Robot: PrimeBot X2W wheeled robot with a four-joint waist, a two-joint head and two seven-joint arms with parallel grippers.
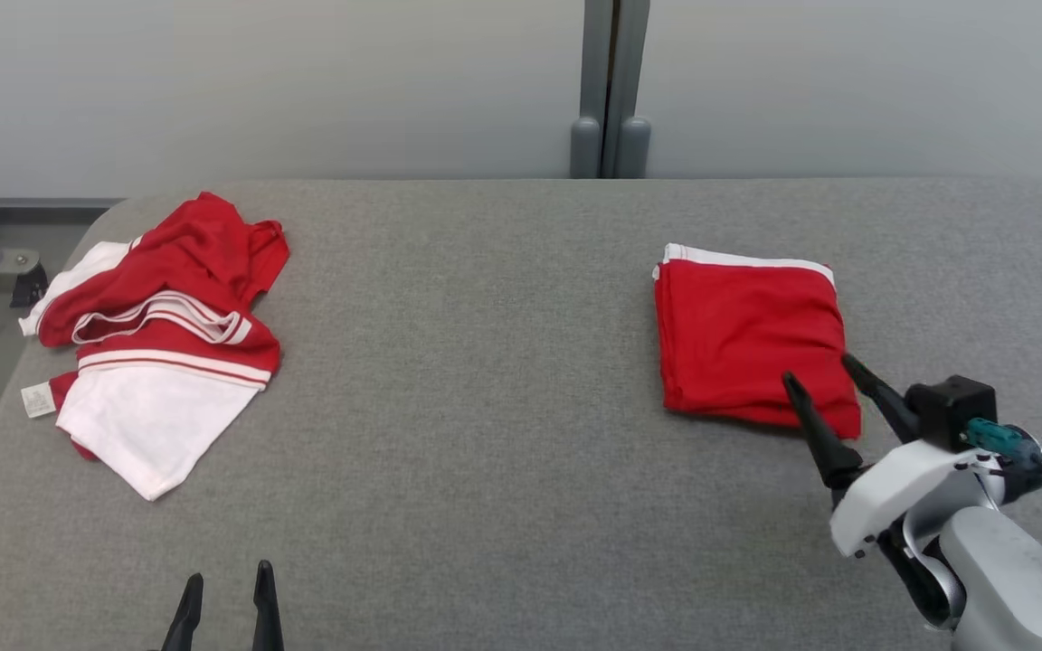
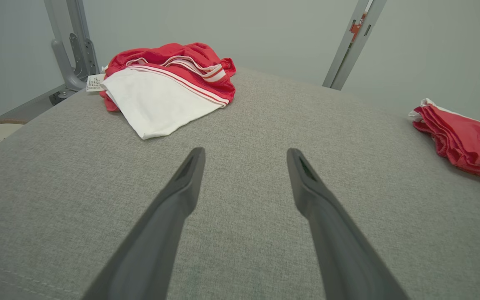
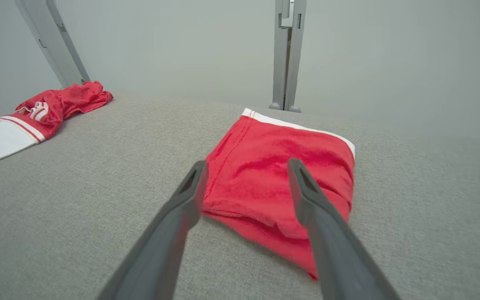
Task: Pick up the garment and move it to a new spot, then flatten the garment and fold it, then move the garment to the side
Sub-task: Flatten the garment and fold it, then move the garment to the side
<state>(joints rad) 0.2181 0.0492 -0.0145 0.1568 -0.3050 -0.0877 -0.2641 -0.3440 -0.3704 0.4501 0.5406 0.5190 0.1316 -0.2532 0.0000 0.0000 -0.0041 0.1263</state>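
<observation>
The folded red garment (image 1: 747,334) lies at the right of the gray desk (image 1: 485,407). The right end effector (image 1: 818,371) stands released at its near edge, and the left end effector (image 1: 227,579) hovers released, near left. The garment is soft and limp, so it is probably best pinched through all layers at that edge.

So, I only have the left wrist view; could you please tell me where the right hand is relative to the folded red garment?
Observer: The right hand is open, over the folded red garment's near right corner.
Operator: Thanks. My view crops that garment; is it tidy?
Observer: Yes, it is a flat rectangle on the grey fabric surface, with white trim along its far edge.
</observation>
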